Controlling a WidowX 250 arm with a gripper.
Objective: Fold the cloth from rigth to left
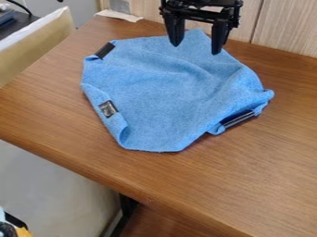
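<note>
The gripper [197, 45] hangs over the back part of the blue cloth, its two fingers spread apart with nothing between them. Spread on the wooden table, the blue cloth [164, 92] has soft wrinkles and an uneven outline. Its left edge curls up, with a dark label patch on it, and a black strip marks the upper left corner. On the right side the edge is bunched and rolled around another black strip near the lower right. Whether the fingertips touch the cloth, I cannot tell.
The brown wooden table [248, 171] has its front edge running diagonally from left to lower right. A light wood panel [285, 28] stands along the back. Pale paper or tape [119, 15] lies at the back left corner. Beyond the left edge is a beige padded surface [37, 48].
</note>
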